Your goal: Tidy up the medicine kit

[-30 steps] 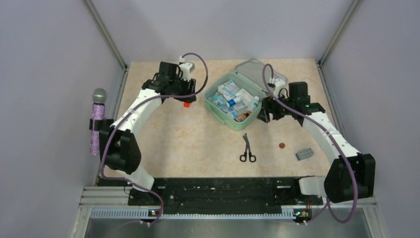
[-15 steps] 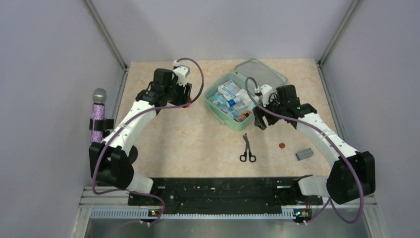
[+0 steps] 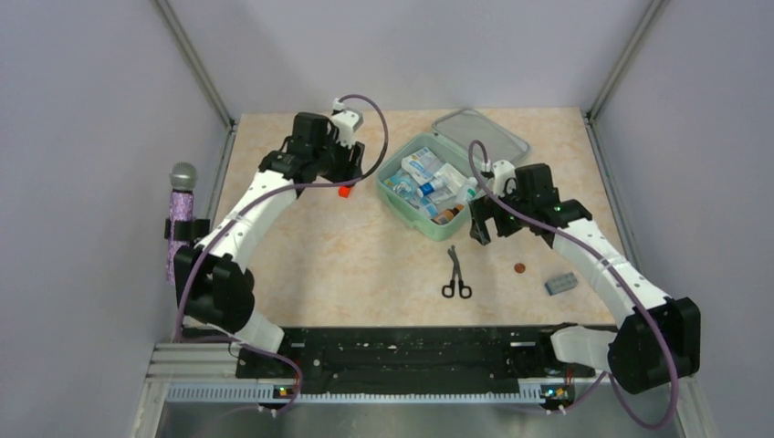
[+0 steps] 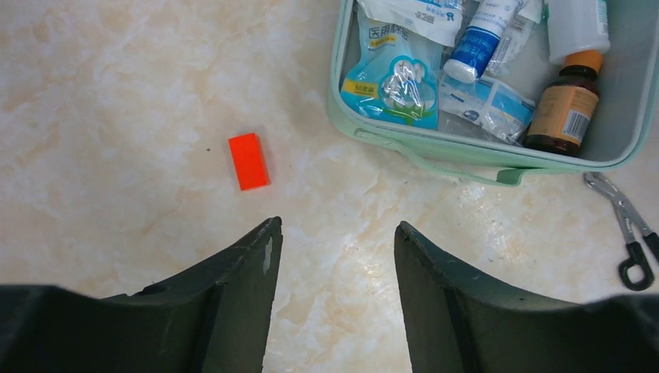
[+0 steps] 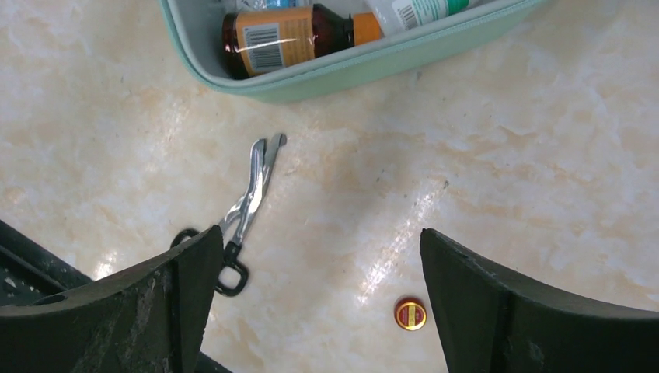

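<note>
Right hand [image 3: 481,230] wider; medicine kit [image 5: 350,75] stocked

Bright even light; soft shadows; glare streak on table [image 5: 392,260]; focus sharp.

Counter [image 3: 347,265]: pale marbled laminate look, smooth, semi-gloss w/ light glare. Medicine kit [image 5: 373,75]: mint plastic, smooth, satin finish. Inside it: bottle [image 4: 563,116] glossy amber w/ paper label; sachets [image 4: 392,78] in shiny plastic film. Scissors [image 5: 250,190]: bright polished metal blades, black plastic handles. Orange block [image 4: 249,161]: matt, flat faces, material unclear. Round cap [image 5: 410,314]: glossy red. Jaws: black plastic, matt, slightly grainy.
</note>
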